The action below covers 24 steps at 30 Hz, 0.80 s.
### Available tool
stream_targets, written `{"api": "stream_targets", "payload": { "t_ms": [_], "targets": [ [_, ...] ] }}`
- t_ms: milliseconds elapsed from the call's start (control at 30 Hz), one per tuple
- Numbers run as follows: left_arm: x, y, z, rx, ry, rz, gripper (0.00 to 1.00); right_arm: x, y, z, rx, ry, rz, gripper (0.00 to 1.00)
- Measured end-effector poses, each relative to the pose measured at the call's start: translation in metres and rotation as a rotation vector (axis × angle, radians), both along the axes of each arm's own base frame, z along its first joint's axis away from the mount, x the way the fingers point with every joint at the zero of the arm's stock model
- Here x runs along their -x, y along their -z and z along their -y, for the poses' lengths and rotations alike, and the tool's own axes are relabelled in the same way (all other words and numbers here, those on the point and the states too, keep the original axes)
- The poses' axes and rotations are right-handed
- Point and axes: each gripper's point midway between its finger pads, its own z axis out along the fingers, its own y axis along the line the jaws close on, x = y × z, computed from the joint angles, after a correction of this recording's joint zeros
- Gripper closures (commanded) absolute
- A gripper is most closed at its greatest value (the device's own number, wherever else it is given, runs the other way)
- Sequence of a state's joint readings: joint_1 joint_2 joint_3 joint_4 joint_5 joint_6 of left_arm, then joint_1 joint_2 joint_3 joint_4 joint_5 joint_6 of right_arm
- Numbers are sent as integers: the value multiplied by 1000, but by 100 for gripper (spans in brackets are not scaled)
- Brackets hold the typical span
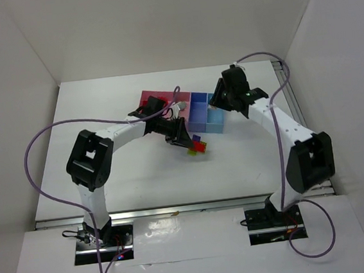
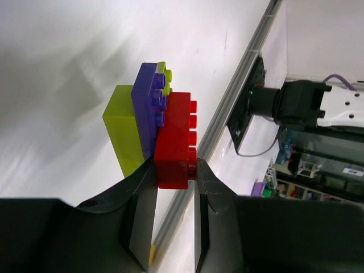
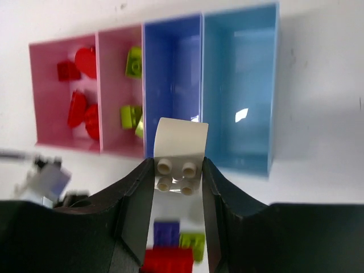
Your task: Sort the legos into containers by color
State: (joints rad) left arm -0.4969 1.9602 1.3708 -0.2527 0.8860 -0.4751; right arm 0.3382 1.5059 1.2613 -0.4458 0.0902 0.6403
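Plastic bins [image 3: 202, 23] lie straight up-frame from the white brick [image 3: 181, 149], which the right fingers [image 3: 147, 190] clamp over the near lip of the blue bin [image 3: 170, 68]; the light-blue bin [image 3: 239, 85] sits just right. The left fingers [image 2: 145, 196] pinch the red brick [image 2: 176, 139] of a red-purple-green clump [image 1: 198, 148], low centre in the top view.
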Motion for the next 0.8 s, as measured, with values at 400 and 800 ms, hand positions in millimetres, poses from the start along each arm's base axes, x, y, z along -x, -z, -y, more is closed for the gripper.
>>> {"api": "stream_targets", "payload": {
  "t_ms": [400,800],
  "targets": [
    [1,-14,-81,-32,-156,-3,100,-65,45,-29,60,-124,-48,83],
    [-6,-17,-106,-43,-214,-5,100,-75,65,-40,57,-170,-73,79]
  ]
}}
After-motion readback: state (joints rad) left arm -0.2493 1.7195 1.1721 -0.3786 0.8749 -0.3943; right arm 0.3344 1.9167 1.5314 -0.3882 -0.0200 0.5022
